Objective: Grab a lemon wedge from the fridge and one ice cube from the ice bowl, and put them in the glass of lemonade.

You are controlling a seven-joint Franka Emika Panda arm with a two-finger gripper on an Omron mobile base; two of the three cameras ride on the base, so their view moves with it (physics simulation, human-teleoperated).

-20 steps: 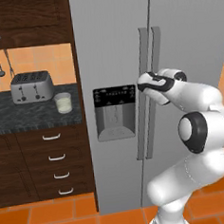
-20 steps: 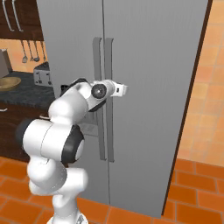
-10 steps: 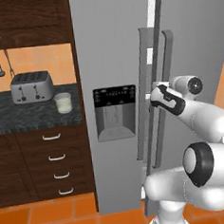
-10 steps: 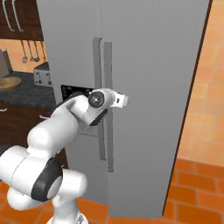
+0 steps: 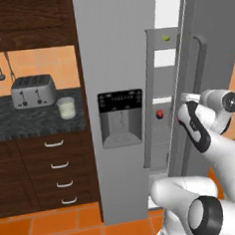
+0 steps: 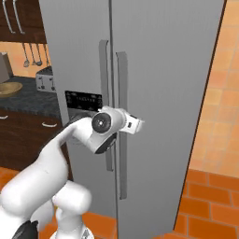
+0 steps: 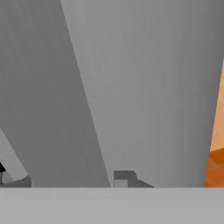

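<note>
Right door of fridge (image 5: pixel 119 49) swung wider, tool (image 6: pixel 139 124) at its handle (image 6: pixel 122 130), grip unclear

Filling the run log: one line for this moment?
step: opening fridge | right door: ajar | gripper: at right handle | glass: on counter

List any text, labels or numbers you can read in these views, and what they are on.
None can be read.
Dispenser panel on the fridge: a row of tiny light marks, too small and blurred to read.
Toaster: no legible brand or label.
</note>
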